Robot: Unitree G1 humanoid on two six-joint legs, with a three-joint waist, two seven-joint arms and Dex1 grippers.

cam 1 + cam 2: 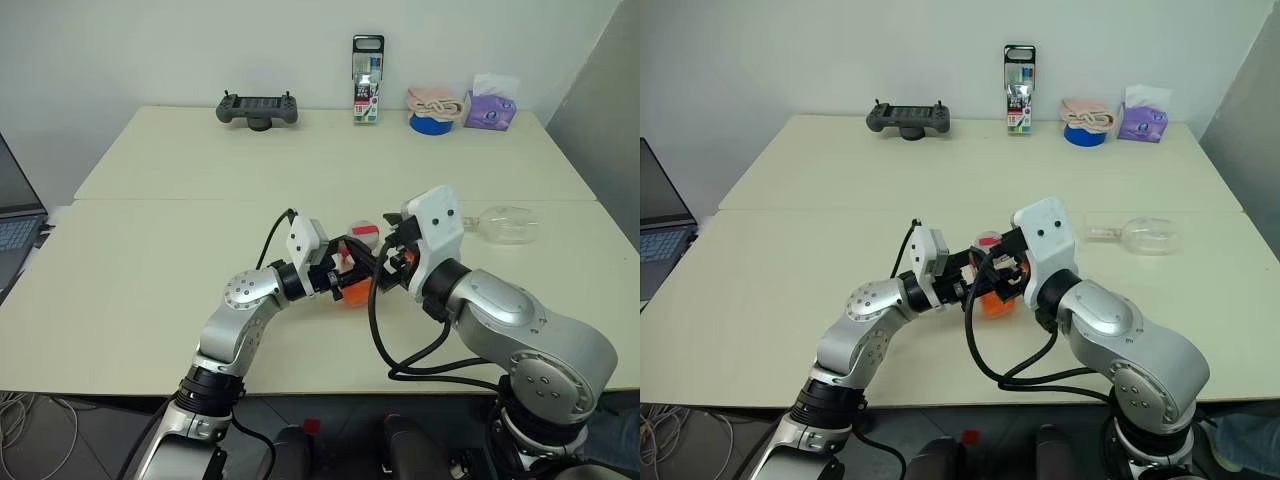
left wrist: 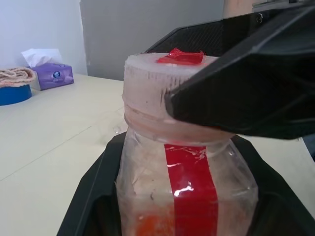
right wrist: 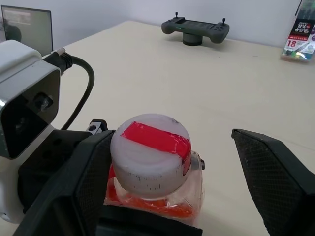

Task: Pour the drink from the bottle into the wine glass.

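My left gripper [image 1: 340,277] is shut on the body of the small clear bottle [image 2: 172,187], held upright just above the table's front half. Orange drink [image 1: 352,293] shows in its lower part. The white cap [image 3: 150,152] carries a red strip. My right gripper [image 3: 170,135] is open and straddles the cap: one finger [image 3: 74,187] is close beside it and the other finger [image 3: 275,172] stands well apart. The wine glass [image 1: 505,222] lies on its side on the table to the right, beyond my right arm.
Along the table's far edge stand a grey game controller [image 1: 258,108], a tall pack of markers [image 1: 367,80], a blue tape roll with cloth on it [image 1: 432,112] and a purple tissue box [image 1: 490,106]. A laptop [image 1: 15,225] sits off the left side.
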